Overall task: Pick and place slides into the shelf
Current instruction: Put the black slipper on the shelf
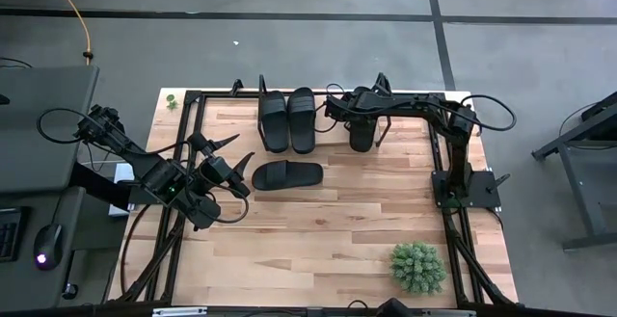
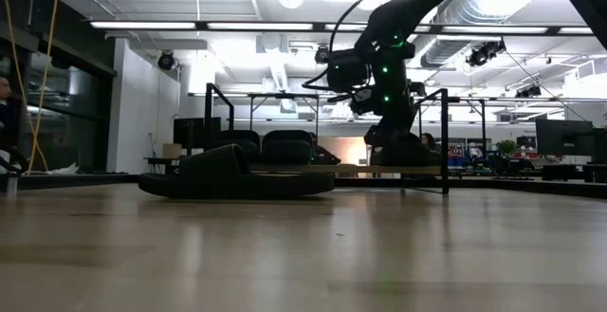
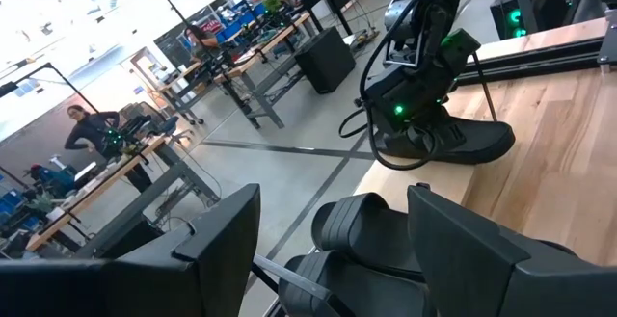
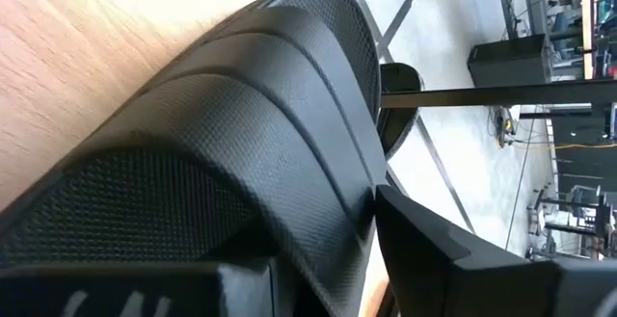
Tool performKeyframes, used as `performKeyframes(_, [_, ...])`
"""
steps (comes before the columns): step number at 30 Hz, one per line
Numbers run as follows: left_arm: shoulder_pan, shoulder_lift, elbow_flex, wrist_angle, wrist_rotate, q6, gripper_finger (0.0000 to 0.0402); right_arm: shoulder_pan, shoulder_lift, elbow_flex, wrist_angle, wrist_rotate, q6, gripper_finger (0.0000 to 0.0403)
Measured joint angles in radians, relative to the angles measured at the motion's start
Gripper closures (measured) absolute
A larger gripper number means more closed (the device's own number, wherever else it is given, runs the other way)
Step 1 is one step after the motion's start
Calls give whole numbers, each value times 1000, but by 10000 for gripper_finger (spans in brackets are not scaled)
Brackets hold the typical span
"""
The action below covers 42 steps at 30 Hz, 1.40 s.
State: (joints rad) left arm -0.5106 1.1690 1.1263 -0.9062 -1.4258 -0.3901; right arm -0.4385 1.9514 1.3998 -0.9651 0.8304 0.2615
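Slide (image 1: 362, 132) sits on the shelf (image 1: 405, 93), right gripper (image 1: 359, 115) clamped around it; left gripper (image 1: 220, 161) gapes empty.

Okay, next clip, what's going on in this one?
The robot is moving black slides onto the shelf at the far edge of the table. Two slides already sit side by side on its board. The right gripper is at the shelf with its fingers around a third slide, setting it down to the right of that pair. The fourth slide lies on the tabletop in front of the shelf. The left gripper hangs open just to its left, not touching it.
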Motion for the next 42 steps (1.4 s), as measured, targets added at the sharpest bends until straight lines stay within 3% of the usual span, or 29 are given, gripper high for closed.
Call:
performKeyframes(16, [0, 0, 0, 0, 0, 0, 156, 16, -28, 0, 3, -65, 0, 284])
performKeyframes(33, [0, 0, 0, 18, 0, 1, 156, 112, -127, 0, 4, -102, -9, 284])
performKeyframes(42, [0, 0, 0, 18, 0, 3, 156, 158, -129, 0, 70, -396, -134, 284])
